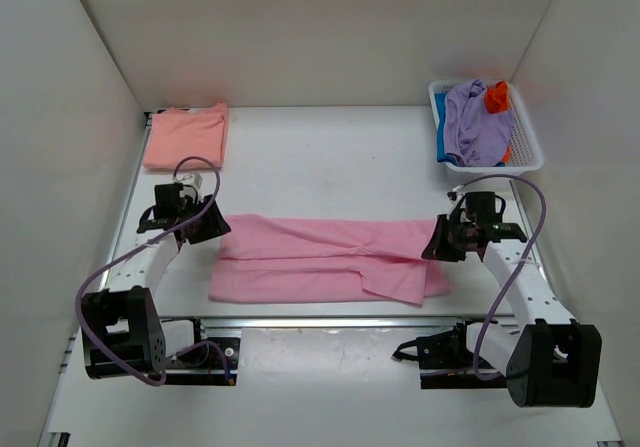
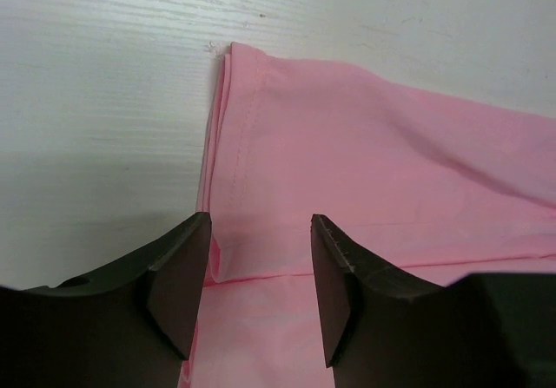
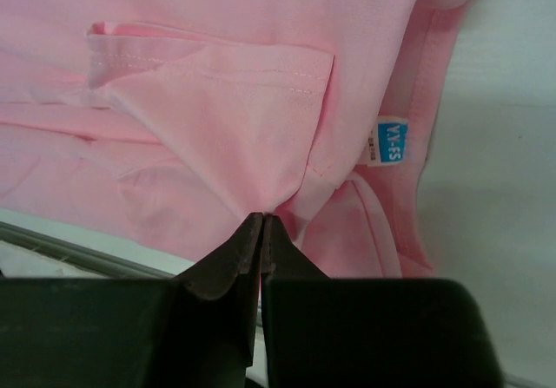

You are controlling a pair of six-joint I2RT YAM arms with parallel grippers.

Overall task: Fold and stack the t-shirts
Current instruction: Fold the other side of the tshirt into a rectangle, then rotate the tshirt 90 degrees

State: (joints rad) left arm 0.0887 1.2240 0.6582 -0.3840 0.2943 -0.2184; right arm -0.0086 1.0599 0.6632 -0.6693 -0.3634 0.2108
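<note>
The light pink t-shirt (image 1: 320, 257), laid on the table (image 1: 330, 157), is pinched near its collar by the right gripper (image 3: 262, 232)'s jaws. The left gripper (image 2: 261, 292)'s jaws are spread wide at its hem. Such limp, light cloth is judged best gripped at corners.

pink shirt (image 1: 320, 259) spread centre, salmon shirt (image 1: 186, 135) folded far-left, basket (image 1: 524, 137) far-right
</note>
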